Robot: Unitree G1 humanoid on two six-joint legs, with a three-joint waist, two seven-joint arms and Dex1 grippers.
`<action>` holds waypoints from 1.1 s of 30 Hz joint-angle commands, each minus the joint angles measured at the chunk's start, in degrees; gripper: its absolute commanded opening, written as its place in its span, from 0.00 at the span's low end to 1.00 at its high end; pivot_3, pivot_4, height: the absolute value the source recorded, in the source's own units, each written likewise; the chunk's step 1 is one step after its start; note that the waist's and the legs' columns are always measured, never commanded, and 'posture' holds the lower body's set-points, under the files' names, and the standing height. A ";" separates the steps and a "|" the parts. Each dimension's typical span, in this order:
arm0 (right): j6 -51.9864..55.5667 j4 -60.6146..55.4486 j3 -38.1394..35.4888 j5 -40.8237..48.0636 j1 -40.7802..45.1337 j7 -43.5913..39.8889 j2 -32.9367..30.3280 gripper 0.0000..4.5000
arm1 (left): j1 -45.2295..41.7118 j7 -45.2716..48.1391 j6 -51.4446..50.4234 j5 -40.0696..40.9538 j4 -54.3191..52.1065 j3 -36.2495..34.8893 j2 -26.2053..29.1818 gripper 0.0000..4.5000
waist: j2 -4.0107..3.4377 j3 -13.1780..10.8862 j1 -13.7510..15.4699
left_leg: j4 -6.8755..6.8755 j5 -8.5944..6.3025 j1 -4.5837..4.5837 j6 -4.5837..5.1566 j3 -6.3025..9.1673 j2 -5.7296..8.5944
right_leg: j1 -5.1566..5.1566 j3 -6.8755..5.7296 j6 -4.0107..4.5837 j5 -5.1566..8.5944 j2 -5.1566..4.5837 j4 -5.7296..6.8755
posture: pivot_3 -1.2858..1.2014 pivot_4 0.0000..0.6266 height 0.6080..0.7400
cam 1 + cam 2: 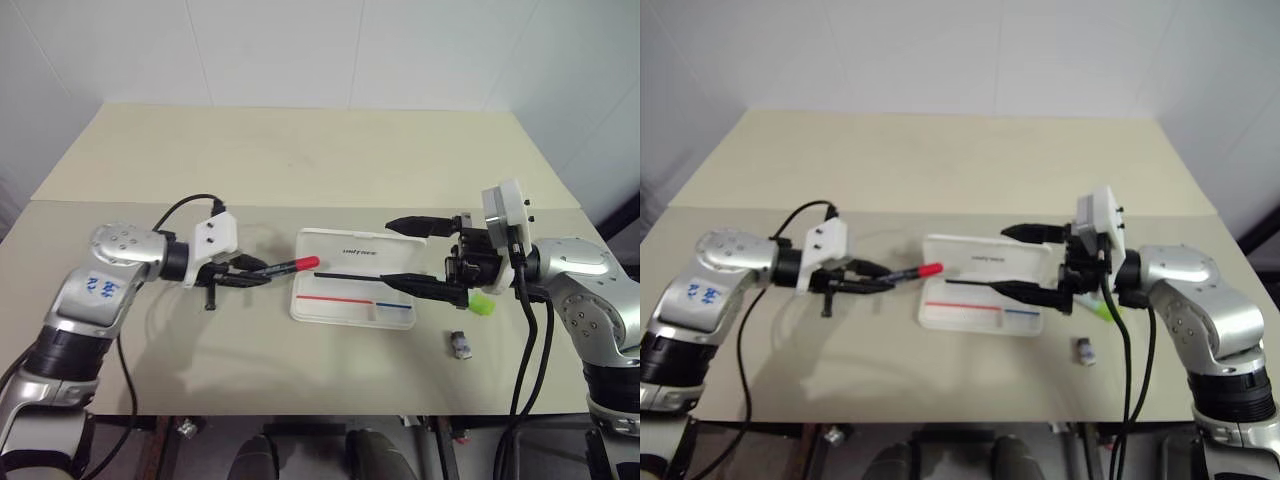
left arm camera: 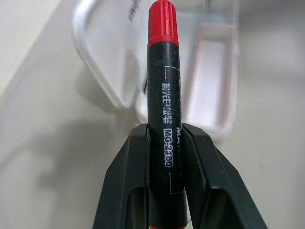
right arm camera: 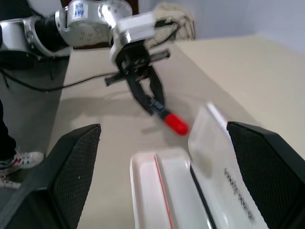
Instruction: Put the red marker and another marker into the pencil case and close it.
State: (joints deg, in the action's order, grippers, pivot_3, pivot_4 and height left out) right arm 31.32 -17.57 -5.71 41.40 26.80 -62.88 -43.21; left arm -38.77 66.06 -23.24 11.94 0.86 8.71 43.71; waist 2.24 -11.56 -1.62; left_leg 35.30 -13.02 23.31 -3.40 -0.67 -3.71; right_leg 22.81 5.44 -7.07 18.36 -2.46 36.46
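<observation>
Holding the red marker (image 1: pixel 291 267) clamped between its two black fingers, the left tool (image 1: pixel 262 277) hangs just left of the pencil case (image 1: pixel 355 290), above the bench (image 1: pixel 300 150). Barrel gripped near the dark rear; bright red end pointing right toward the case, apparently so that it can go in end first.

Pencil case: white, lying open near the middle of the bench, lid tipped up on the far side, tray toward the near side with a red-and-blue stripe inside. Tray appears to hold no marker yet.

Right tool (image 1: pixel 402 255): jaws spread wide, gripping nothing. One finger sits over the far lid edge, the other over the tray's right part, so the tool straddles the case's right end; it does not touch the case. Judged purpose: to pick up the green highlighter.

Green highlighter (image 1: pixel 482 304): on the bench just right of the case, partly hidden behind the right tool; not yet collected.

Small grey block (image 1: pixel 461 344): on the bench near the case's right near corner, no part in the task.

Status, judged: first marker about to be inserted; second marker and closing outstanding.
</observation>
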 commanded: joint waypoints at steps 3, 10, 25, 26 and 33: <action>-4.01 -1.09 -3.78 -2.72 -4.20 -1.87 -3.79 1.00 | -4.34 -0.01 0.07 -1.34 1.08 3.11 -3.86 0.13 | 0.00 0.00 0.03 | 0.01 0.00 0.00 0.00 -0.03 0.00 | 0.00 0.05 -0.02 0.00 0.02 -0.01 | 0.52 0.24 1.00; -7.87 1.95 -7.00 -6.00 -8.87 -1.81 -5.81 1.00 | -7.34 0.41 -2.29 -1.99 0.78 7.99 -9.87 0.13 | -0.01 0.00 -0.20 | 0.17 0.00 -0.01 0.00 -0.11 0.03 | -0.02 0.18 -0.15 -0.04 0.04 0.02 | 0.52 0.24 1.00; -4.35 -4.99 -9.19 -2.40 -11.99 4.50 -4.71 1.00 | -10.05 -3.85 5.80 -11.34 7.74 13.72 -16.02 0.13 | 0.00 0.00 0.03 | 0.56 -0.01 0.02 0.00 -0.09 0.04 | -0.12 0.29 -0.30 -0.13 0.08 0.11 | 0.52 0.24 1.00; -4.25 -5.21 -9.27 -2.21 -12.09 4.74 -4.77 1.00 | -10.17 -4.14 6.40 -11.97 8.22 13.84 -16.37 0.13 | 0.00 0.00 0.04 | 0.57 -0.01 0.02 0.00 -0.09 0.04 | -0.15 0.29 -0.31 -0.13 0.08 0.08 | 0.52 0.24 1.00; -3.10 -7.07 -9.61 -1.13 -12.09 6.67 -4.79 1.00 | -10.50 -5.38 9.84 -15.58 12.44 15.08 -17.90 0.13 | 0.00 0.00 0.00 | 0.58 -0.03 0.02 0.01 -0.08 0.04 | -0.15 0.30 -0.32 -0.14 0.09 0.08 | 0.52 0.24 1.00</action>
State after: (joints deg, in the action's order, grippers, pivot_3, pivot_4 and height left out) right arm 28.07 -22.52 -13.01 39.03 14.70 -56.87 -47.84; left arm -47.89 61.49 -15.04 -2.58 12.84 23.64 25.94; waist 2.23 -11.56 -1.63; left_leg 35.89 -13.05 23.32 -3.38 -0.75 -3.67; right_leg 22.66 5.74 -7.39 18.22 -2.38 36.54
